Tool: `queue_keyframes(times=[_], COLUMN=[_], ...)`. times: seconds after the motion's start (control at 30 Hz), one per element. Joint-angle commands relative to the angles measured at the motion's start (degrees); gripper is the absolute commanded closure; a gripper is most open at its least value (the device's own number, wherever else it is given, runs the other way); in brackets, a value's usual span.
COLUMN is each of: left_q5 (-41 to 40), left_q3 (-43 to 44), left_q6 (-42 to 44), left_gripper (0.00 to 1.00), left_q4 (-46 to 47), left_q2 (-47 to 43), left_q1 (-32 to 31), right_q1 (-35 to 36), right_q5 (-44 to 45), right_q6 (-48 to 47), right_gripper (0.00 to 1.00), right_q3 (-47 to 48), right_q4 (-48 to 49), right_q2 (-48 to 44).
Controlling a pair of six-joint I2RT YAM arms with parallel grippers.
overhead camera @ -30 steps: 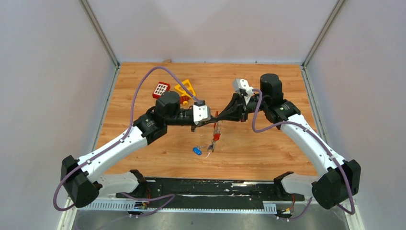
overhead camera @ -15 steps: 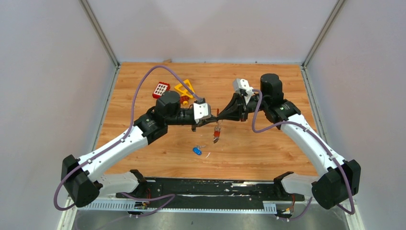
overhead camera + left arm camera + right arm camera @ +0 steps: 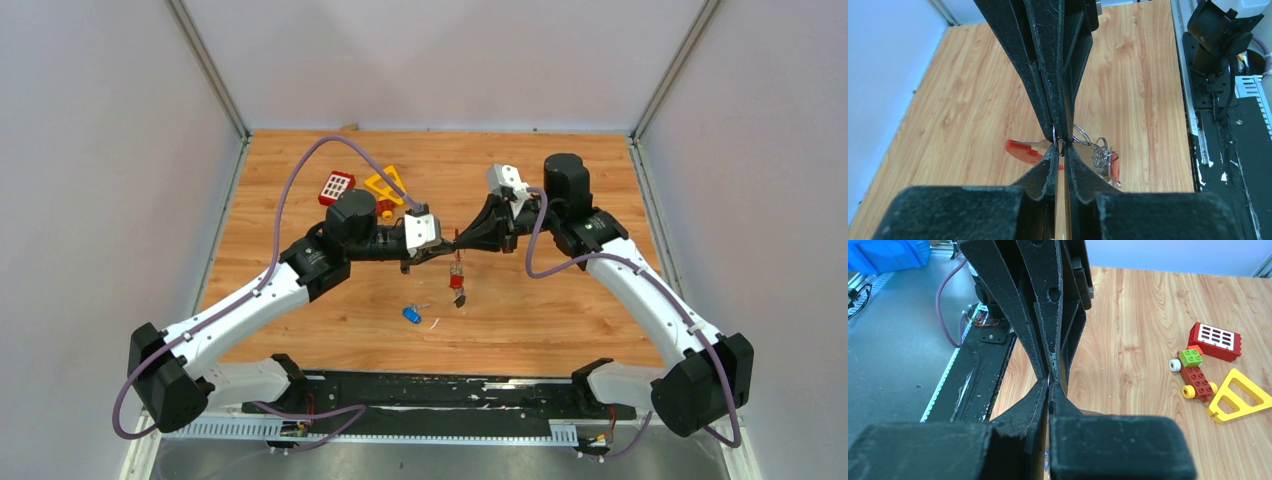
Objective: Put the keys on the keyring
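Note:
Both grippers meet tip to tip above the middle of the table. The keyring [image 3: 1083, 136], a bunch of silver rings, hangs between them. My left gripper [image 3: 1060, 146] is nearly shut, with one thin ring pinched at its tips. My right gripper [image 3: 1049, 384] is shut on the same ring from the opposite side. A red-headed key [image 3: 1020, 151] sticks out to the left of the ring. More rings and a red piece [image 3: 1113, 165] dangle to the right. In the top view the bunch [image 3: 458, 285] hangs clear of the table. A blue-headed key [image 3: 411, 315] lies on the wood below.
A red block with white buttons [image 3: 337, 187], a yellow triangular frame [image 3: 388, 184] and a small brick car [image 3: 1196, 375] lie at the back left. The black base rail [image 3: 430, 392] runs along the near edge.
The dangling bunch has swung slightly right. The left jaws have not opened. The blue key has not moved.

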Motion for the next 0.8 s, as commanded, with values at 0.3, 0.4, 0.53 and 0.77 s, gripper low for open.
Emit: queue_keyframes(times=[0.3,0.4,0.53,0.77], left_q5=[-0.9,-1.2,-1.1,-0.1], left_q3=[-0.2,-0.1,-0.3,-0.5], left_q6=[-1.1,-1.1,-1.1,-1.3], left_gripper=[0.83,0.82,0.8,0.9], left_q4=[4.7,4.7,4.7,6.4], left_q2=[-0.5,-0.6,-0.9,0.0], left_q1=[-0.2,-0.2,-0.2,-0.2], right_q1=[0.4,0.4,0.4,0.4], right_q5=[0.4,0.4,0.5,0.4], right_q6=[-2.7,-3.2,-3.7,-3.6], right_gripper=[1.0,1.0,1.0,1.0], right_q3=[0.0,0.0,0.2,0.3], right_q4=[-2.0,-2.6,-3.2,-3.2], right_q2=[0.1,0.3,0.5,0.6])
